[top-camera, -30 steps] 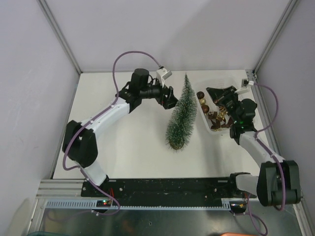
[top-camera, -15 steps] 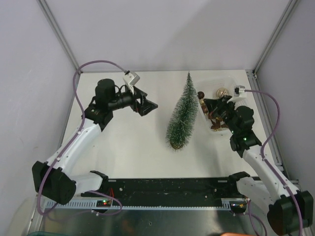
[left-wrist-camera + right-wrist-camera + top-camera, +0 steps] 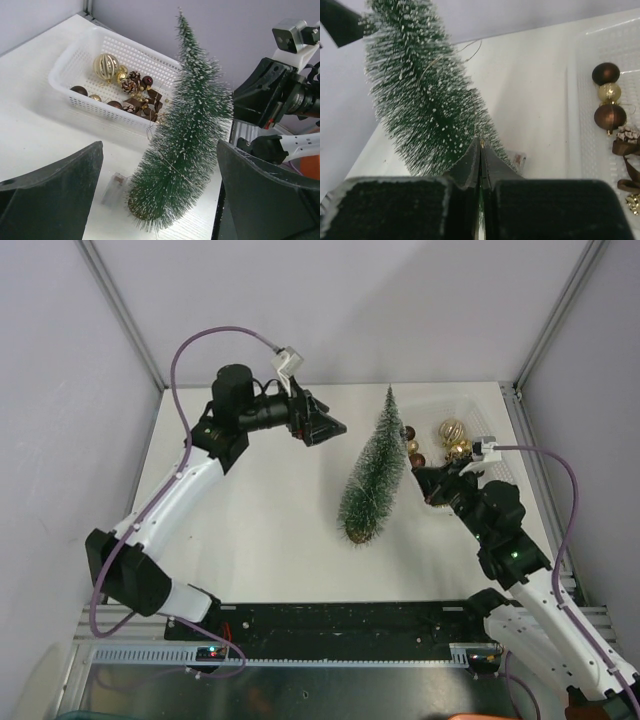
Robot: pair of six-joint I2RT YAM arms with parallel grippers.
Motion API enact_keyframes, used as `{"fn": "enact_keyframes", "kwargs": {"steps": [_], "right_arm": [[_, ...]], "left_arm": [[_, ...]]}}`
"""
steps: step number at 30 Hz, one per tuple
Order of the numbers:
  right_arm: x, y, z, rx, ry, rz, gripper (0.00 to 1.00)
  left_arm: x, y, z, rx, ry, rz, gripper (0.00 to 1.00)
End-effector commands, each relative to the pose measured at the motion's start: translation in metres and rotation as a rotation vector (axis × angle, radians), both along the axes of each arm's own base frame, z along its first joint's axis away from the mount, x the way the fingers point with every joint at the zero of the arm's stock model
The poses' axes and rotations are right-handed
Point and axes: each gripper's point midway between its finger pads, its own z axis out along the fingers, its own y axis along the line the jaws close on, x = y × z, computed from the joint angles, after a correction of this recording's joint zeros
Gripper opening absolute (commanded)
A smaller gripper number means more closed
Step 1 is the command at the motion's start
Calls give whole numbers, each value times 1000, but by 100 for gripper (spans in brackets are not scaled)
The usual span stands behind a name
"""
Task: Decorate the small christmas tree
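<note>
Top view: shows the tree standing on its base on the white table, a little right of the middle. Just right of it, shows a white basket with gold and brown baubles. Puts the left gripper left of the treetop, raised above the table, clear of the bristles, jaws spread wide with nothing between them. Puts the right gripper well above the table, just right of the tree, jaws pressed together.

Left wrist view: looks out between two dark fingers set far apart at the picture's sides, gripping nothing. Shows the tree ahead of them, untouched. Behind it, shows the basket with a ribbed gold bauble, pine cones and brown baubles. Near the tree's foot, shows a small clear box on the table and a thin wire over the bristles. At the right edge, shows the right arm close beside the tree.

Right wrist view: shows the fingers closed, tips raised in front of the lower bristles. Shows a fine gold thread at the tips; cannot tell whether pinched. To the right, shows the basket rim, then two brown baubles and a gold one in a row.
</note>
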Motion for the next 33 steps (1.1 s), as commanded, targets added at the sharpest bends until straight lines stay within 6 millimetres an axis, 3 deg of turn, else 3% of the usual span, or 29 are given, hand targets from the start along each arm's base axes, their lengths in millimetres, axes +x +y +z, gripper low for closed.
{"fn": "enact_keyframes", "kwargs": {"steps": [1,9,18,25,30,33], "right_arm": [[-14,2,11,-15,-16,23,0],[-38,24,19,5,-41,135,0],[-56,48,48,89,-118,278,0],[-59,57,77,122,-180,334,0],[-58,73,73,137,-148,384,0],[-61,87,64,117,-130,415,0]], "left_arm": [[-6,-21,24,-63,-6,-78,100],[-12,-48,20,-75,9,-164,99],[-17,-61,23,-96,-25,-210,88],[-23,-66,22,-100,-35,-227,70],[-27,-69,23,-107,-45,-233,58],[-30,-71,24,-108,-53,-239,46]]}}
